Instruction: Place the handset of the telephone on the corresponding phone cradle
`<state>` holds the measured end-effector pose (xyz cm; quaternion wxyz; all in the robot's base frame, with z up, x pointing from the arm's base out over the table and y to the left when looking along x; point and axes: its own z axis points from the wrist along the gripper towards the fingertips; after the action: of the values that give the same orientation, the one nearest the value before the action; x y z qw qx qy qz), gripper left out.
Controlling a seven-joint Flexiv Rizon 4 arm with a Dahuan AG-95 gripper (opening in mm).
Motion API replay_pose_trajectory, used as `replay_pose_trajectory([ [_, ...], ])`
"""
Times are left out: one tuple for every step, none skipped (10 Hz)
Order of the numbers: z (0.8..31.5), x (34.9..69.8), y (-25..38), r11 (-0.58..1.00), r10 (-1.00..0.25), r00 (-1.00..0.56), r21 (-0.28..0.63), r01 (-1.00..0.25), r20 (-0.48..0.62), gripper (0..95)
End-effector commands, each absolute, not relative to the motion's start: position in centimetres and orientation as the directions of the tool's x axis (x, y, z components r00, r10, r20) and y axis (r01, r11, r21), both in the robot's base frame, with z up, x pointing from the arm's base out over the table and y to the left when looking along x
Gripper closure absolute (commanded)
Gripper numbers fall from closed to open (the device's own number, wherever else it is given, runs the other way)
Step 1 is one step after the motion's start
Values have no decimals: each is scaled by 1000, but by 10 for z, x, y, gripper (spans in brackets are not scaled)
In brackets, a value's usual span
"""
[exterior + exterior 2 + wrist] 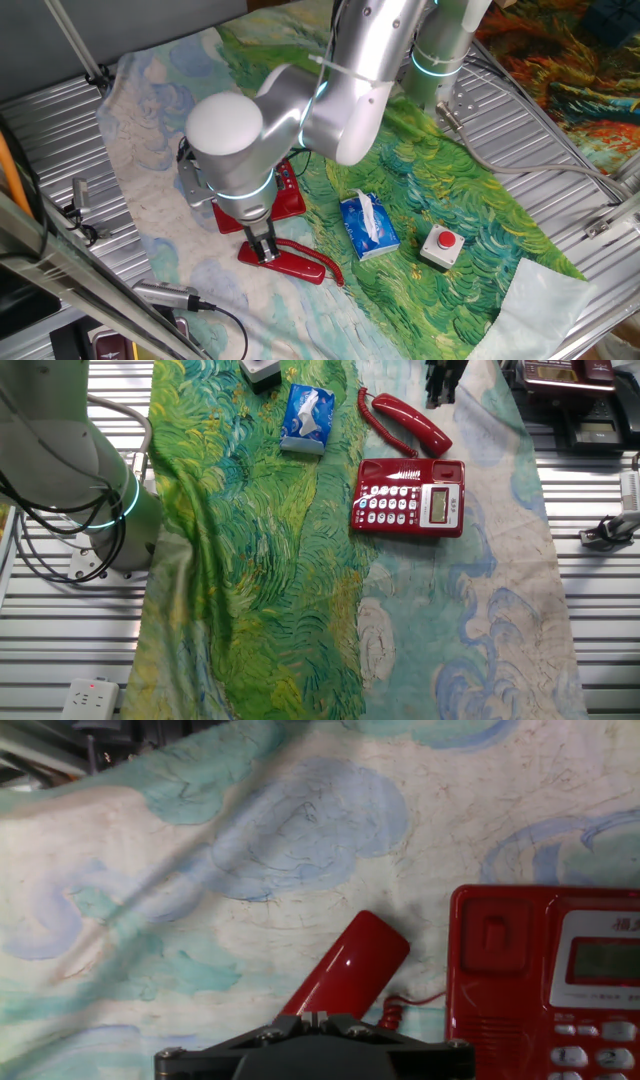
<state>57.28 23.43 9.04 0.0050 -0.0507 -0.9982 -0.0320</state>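
Gripper stood over the handset beside the telephone, apparently to lift it; closure indeterminate.

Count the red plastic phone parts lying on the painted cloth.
2: the handset lies off the base, beside the tissue pack; the telephone base sits next to it, its cradle unoccupied.

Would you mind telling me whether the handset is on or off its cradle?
Off: the handset lies on the cloth beside the telephone, its cradle empty.
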Motion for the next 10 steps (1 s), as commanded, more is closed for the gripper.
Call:
replay_pose_trajectory([
  [91,571,233,993,101,-995,62,101,4,950],
  [91,571,233,993,100,-995,60,100,-4,950],
  [91,571,233,993,100,-995,60,100,-9,950],
  [91,571,233,994,97,-995,58,96,-9,950],
  [91,571,233,994,93,-996,59,92,-14,950],
  [91,571,233,994,90,-996,59,89,-14,950],
  [91,571,233,995,90,-996,51,90,-4,950],
  [91,571,233,996,81,-996,43,82,23,950],
  [91,571,233,996,76,-996,39,78,54,950],
  [91,571,233,998,55,-993,32,59,107,950],
])
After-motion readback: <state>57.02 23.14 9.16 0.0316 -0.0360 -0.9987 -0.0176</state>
